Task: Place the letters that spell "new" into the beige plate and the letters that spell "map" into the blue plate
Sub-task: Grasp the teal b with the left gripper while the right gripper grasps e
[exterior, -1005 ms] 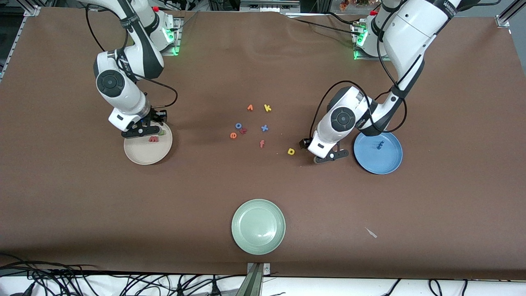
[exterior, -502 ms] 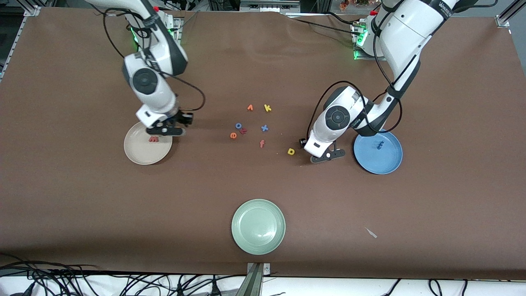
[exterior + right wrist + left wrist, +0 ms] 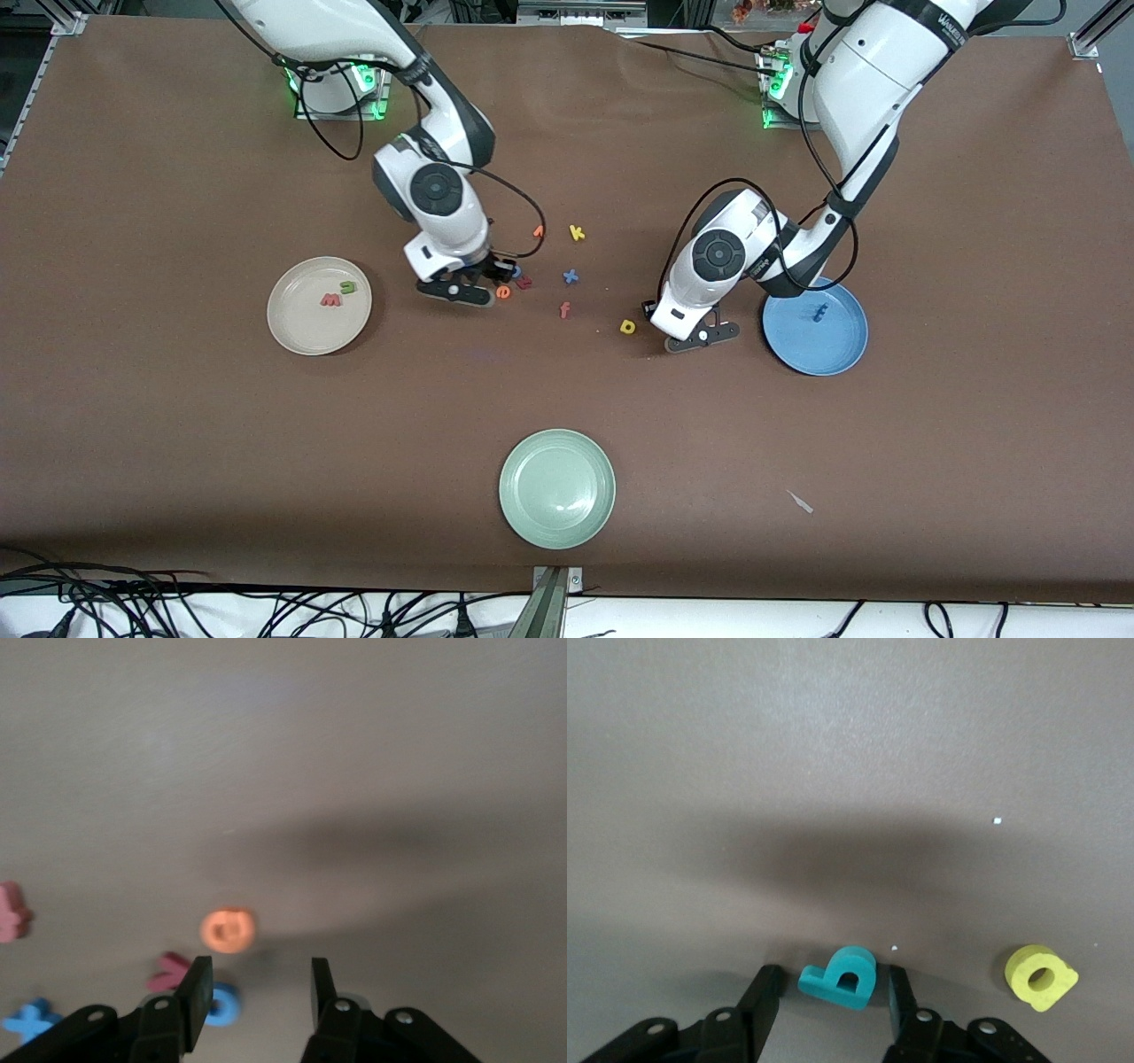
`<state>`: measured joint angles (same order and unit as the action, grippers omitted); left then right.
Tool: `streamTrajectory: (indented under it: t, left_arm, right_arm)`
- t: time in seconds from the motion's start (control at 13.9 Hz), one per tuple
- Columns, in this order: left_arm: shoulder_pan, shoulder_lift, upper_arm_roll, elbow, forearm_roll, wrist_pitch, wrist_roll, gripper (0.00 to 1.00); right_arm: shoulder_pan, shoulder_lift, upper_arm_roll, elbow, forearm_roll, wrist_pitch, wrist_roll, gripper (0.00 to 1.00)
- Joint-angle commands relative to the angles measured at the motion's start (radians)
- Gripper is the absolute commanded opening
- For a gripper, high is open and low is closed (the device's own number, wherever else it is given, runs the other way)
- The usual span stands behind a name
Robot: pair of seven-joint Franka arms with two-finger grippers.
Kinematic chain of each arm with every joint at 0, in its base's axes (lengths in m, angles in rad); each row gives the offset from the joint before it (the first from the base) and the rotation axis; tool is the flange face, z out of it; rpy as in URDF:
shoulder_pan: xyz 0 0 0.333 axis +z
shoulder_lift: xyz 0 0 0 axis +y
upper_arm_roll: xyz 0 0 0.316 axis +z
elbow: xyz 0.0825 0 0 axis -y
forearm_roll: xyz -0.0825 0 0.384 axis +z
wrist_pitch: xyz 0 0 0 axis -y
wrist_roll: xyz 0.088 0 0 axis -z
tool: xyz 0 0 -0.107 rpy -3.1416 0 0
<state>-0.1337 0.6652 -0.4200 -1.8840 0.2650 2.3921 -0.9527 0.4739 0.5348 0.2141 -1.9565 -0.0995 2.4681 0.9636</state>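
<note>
From the front, the beige plate point(image 3: 319, 306) holds a red w point(image 3: 330, 300) and green n point(image 3: 348, 286), the left wrist shows the left gripper point(image 3: 829, 994) half open around the teal p point(image 3: 842, 974), and the right wrist shows the right gripper point(image 3: 257, 988), empty and part open, near the orange e point(image 3: 228, 929).

Table cover point(image 3: 177, 461): plain brown sheet, matte, faintly creased near 12 o'clock.
Frame: aluminium rails point(image 3: 66, 16) at the corners at 11 and 1 o'clock.
Front edge: white ledge with a tangle of black cables point(image 3: 106, 602) at 7 o'clock; a metal bracket point(image 3: 554, 598) at 6 o'clock.
Light: even, overhead, soft shadows.
</note>
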Motion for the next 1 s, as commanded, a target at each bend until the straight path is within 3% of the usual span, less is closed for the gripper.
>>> streamTrajectory:
  t: [0.0, 0.65, 0.93]
  left_arm:
    - [-0.007, 0.016, 0.006, 0.029, 0.046, -0.013, -0.026, 0.53]
    - [-0.007, 0.021, 0.006, 0.025, 0.056, -0.013, -0.026, 0.37]
    - [-0.007, 0.017, 0.006, 0.031, 0.056, -0.042, -0.020, 0.32]
  right_arm:
    - [0.060, 0.082, -0.042, 0.065, -0.014, 0.038, 0.063, 0.53]
    - [0.063, 0.091, -0.077, 0.065, -0.058, 0.060, 0.044, 0.52]
    - [0.063, 0.076, -0.078, 0.103, -0.046, 0.001, 0.049, 0.52]
